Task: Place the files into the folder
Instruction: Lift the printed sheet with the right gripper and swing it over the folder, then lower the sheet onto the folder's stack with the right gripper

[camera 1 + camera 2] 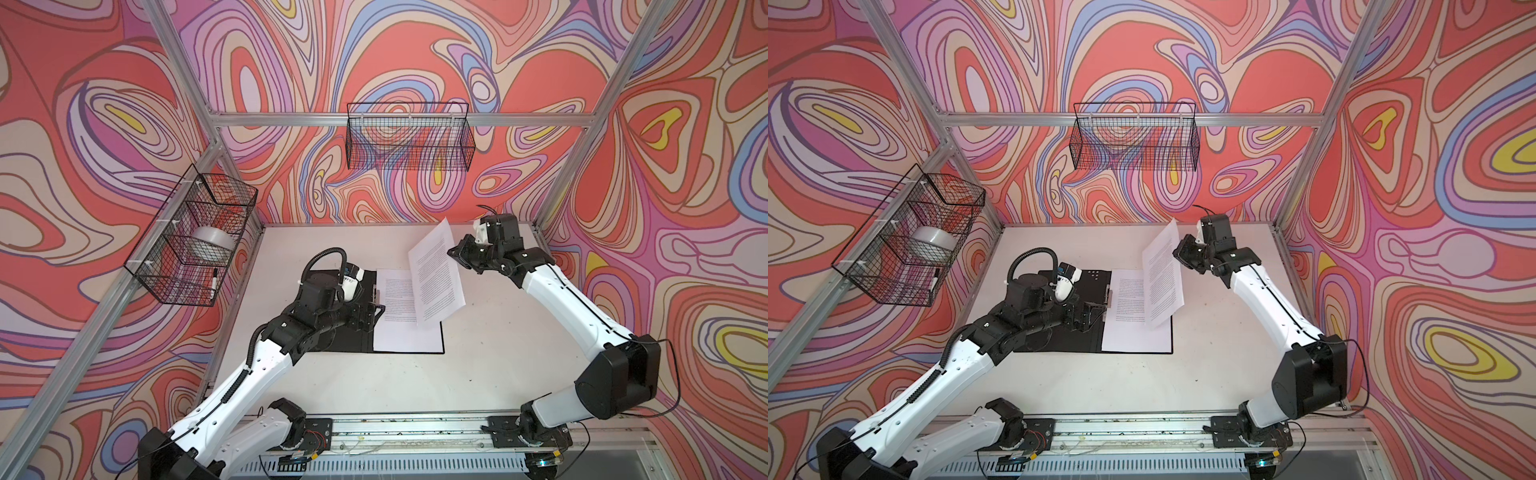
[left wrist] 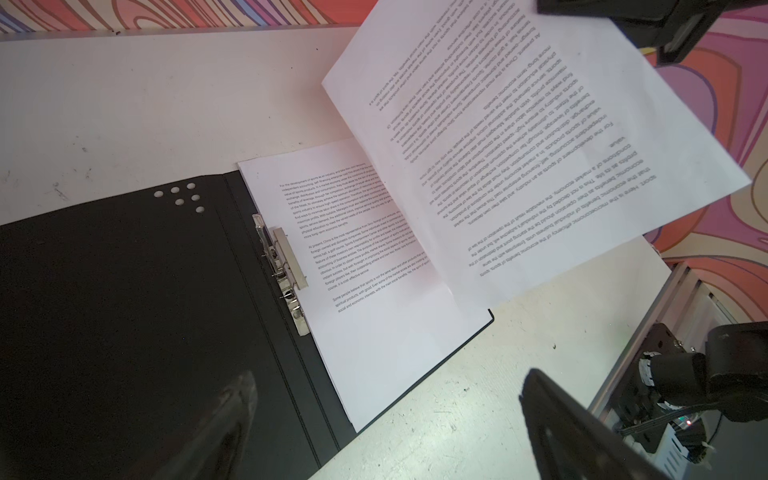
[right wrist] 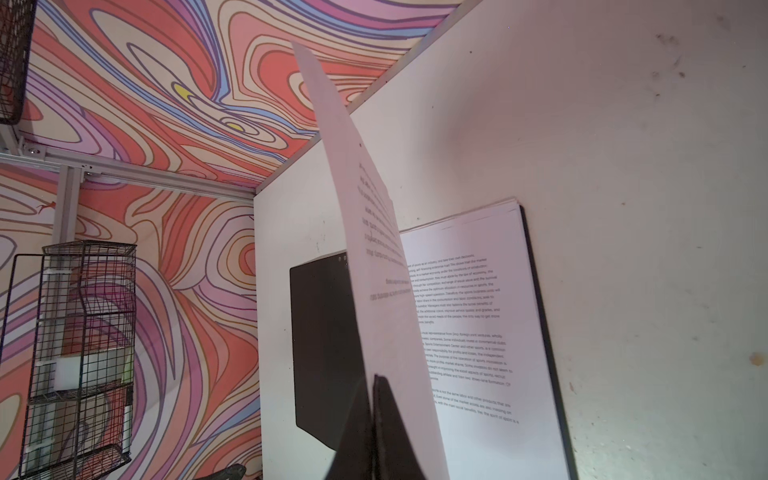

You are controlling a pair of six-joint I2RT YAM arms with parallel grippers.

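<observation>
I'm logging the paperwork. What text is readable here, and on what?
"For the development of sports as an industry": flat white printed sheet in the open black-lined folder.
"At present, China is the most representative": same sheet.
"At present, China is the most", upside down: raised white printed sheet in the right pincer.
Remaining print, left arm label: too small.

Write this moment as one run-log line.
right claw: shut on loose white printed paper sheet, held aloft | left claw: open, over flat black-faced folder | white printed stack: in folder

Left pincer (image 2: 388, 376) spread wide; right pincer (image 3: 374, 384) clamped
</observation>
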